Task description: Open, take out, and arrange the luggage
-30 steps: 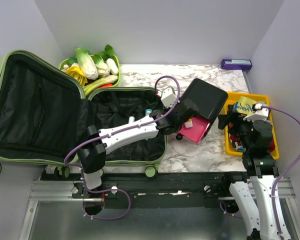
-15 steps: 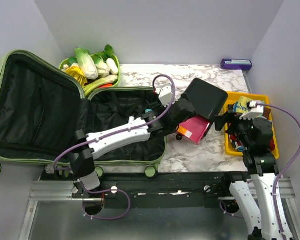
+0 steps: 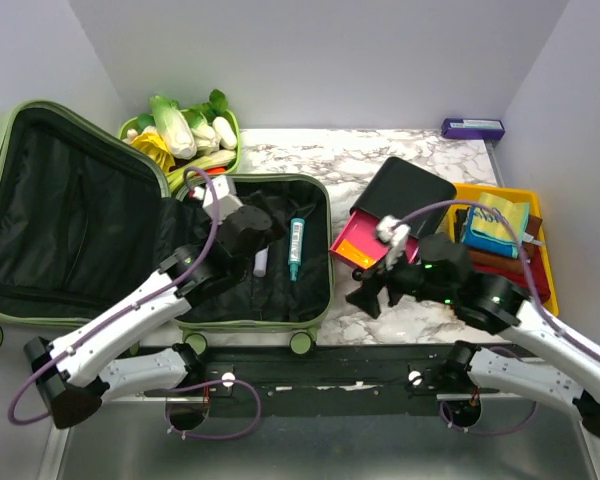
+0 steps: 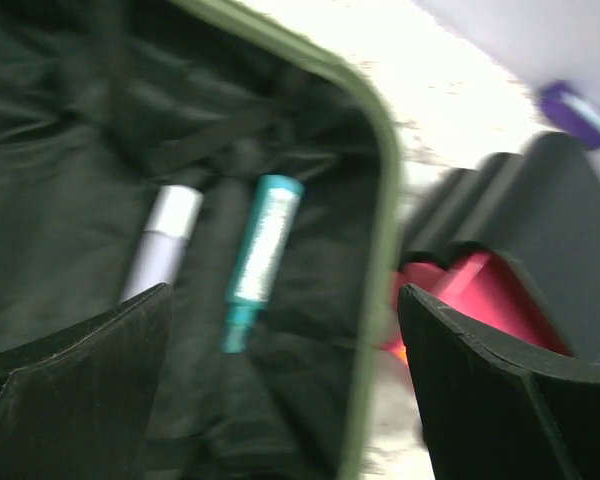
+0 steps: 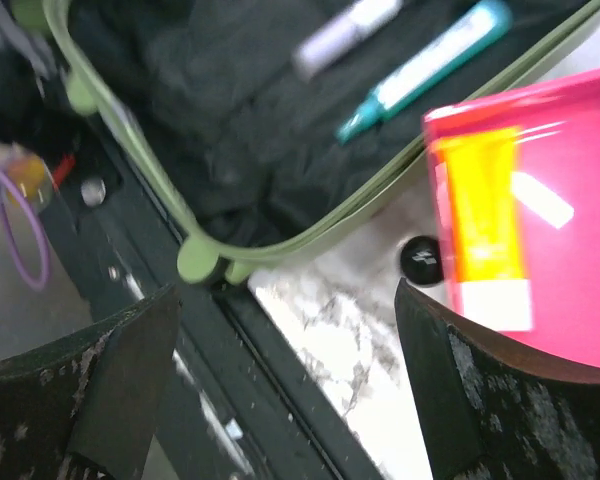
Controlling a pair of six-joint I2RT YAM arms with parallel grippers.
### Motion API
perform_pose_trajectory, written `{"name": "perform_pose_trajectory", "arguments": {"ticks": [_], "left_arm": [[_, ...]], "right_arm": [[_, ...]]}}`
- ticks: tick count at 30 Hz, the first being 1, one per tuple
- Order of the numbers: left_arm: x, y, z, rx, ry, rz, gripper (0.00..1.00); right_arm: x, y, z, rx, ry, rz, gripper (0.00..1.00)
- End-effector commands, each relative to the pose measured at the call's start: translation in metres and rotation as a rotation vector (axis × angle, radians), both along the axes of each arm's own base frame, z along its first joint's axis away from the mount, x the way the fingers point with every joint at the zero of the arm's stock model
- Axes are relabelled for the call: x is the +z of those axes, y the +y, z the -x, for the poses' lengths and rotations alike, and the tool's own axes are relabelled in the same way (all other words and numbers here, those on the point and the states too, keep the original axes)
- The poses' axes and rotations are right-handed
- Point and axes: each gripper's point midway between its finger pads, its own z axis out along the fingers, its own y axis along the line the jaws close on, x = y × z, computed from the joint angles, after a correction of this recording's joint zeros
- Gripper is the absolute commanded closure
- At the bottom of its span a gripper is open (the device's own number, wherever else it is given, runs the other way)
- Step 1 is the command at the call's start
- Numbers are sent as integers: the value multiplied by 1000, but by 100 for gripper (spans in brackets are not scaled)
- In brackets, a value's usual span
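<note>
The luggage (image 3: pixel 326 270) lies splayed open at the left of the bench (image 3: pixel 380 160), baring its lining, so the left claw (image 4: pixel 285 300) hangs released and empty above the teal tube (image 4: pixel 263 255) inside, the right claw (image 5: pixel 285 290) likewise released beside its near corner.

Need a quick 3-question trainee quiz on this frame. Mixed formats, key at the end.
1. True or false: the luggage is zipped shut.
2. Where does the teal tube lie? A) in the yellow tray B) inside the luggage C) on the marble table
3. Fill in: the left gripper and the right gripper both have their jaws ____.

Key: 1 false; 2 B; 3 open.
</note>
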Motion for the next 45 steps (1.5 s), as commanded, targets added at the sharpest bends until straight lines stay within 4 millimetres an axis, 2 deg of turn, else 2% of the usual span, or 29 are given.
{"name": "perform_pose_trajectory", "arguments": {"ticks": [1,2,4,5,8,12,20,23,33,38,45], "left_arm": [[-56,80,26,143,144,-136,1],[-50,89,32,161,124,-96,1],[-53,99,38,174,113,-89,1],[-47,104,41,183,92,-56,1],[-40,109,45,203,77,-9,1],[-34,108,43,197,79,-19,1],[-35,97,37,169,115,-77,1],[-34,98,36,175,114,-82,1],[-33,97,38,158,103,-53,1],[-36,99,41,157,108,-62,1],[-38,95,42,107,107,-89,1]], "right_arm": [[-42,18,7,-15,69,166,5],[-42,25,9,-7,71,153,5],[-48,32,13,14,83,154,5],[-62,38,18,28,113,183,6],[-88,36,16,-14,152,241,6],[-93,30,2,-98,129,270,5],[-102,18,-26,-276,101,365,2],[-103,18,-33,-324,102,369,2],[-80,2,-72,-509,12,316,1],[-83,-9,-90,-545,2,312,1],[-65,-15,-124,-568,-86,224,0]]}}
